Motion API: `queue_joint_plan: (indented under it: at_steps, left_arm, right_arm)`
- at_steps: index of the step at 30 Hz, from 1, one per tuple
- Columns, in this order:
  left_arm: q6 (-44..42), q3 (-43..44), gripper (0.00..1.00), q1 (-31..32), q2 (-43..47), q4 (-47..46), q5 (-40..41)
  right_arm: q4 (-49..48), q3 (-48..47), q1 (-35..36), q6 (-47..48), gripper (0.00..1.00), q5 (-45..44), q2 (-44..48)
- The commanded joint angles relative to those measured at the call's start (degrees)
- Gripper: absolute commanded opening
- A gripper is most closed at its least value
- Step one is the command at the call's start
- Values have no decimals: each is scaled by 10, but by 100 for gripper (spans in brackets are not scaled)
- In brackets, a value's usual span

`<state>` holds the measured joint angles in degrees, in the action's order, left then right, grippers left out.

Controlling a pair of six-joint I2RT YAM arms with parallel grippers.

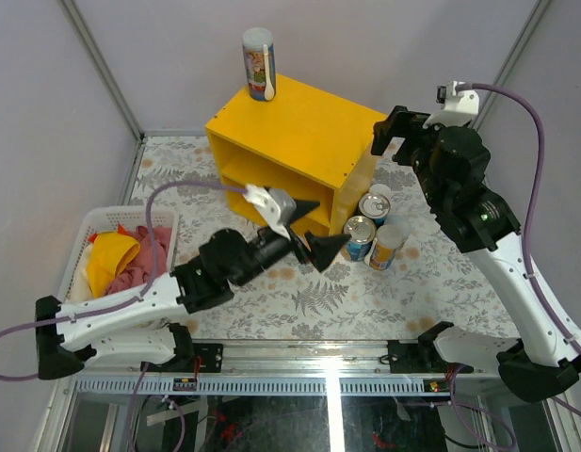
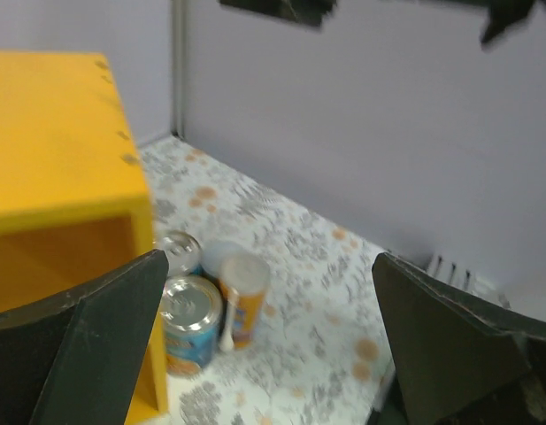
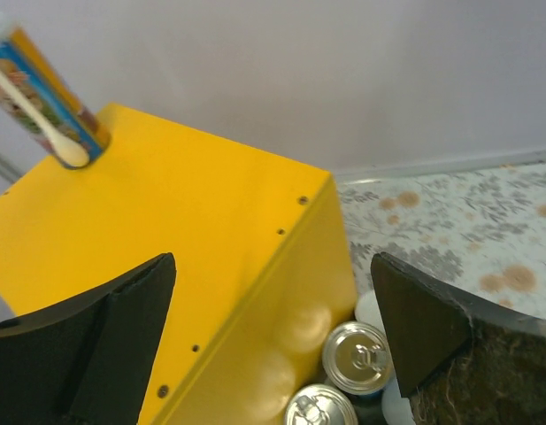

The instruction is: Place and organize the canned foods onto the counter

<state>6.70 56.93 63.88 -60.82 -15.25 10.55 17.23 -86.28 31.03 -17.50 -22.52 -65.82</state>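
The yellow counter (image 1: 304,127) stands mid-table, and one tall picture-labelled tube (image 1: 258,64) is upright on its back left corner. Right of the counter, on the table, stand two blue-labelled pull-tab cans (image 1: 359,237) (image 1: 375,207) and a short yellow tube with a pale lid (image 1: 387,247). My left gripper (image 1: 318,231) hovers open just left of them, at the counter's front right corner, holding nothing. In the left wrist view the cans (image 2: 191,323) and the yellow tube (image 2: 244,297) lie ahead of the open gripper (image 2: 268,266). My right gripper (image 3: 273,261) hangs open and empty over the counter's right edge (image 3: 281,257), above the cans (image 3: 361,357).
A white laundry basket (image 1: 88,231) with red and yellow cloth sits at the left, beside my left arm. Pale walls close the back and both sides, with metal posts in the corners. The table carries a fern-patterned cloth (image 1: 441,273).
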Motion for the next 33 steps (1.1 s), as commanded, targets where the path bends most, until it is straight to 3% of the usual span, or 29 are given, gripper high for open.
queue_joint_plan:
  at_steps: [1,6,9,12,19,26,33]
  left_arm:
    - [-61,-73,100,106,4,-137,144]
    - [-165,-124,100,220,-81,-293,261]
    - [-181,-119,100,241,-146,-331,280]
    - [-163,-102,100,245,-198,-334,294]
    - [-142,-79,100,244,-286,-360,297]
    - [-100,-116,100,220,-345,-468,326]
    - [-72,-92,100,186,-423,-517,323]
  right_arm:
    - [33,-4,3,-13,99,-120,20]
    - [33,-20,-6,7,99,-182,14]
    - [49,-45,-72,-17,99,-121,-13]
    - [63,-75,-179,-57,99,-8,-38]
    - [45,-108,-209,-56,100,16,-54]
    - [75,-140,-210,-55,100,6,-41]
    - [97,-163,-212,-51,100,8,-48]
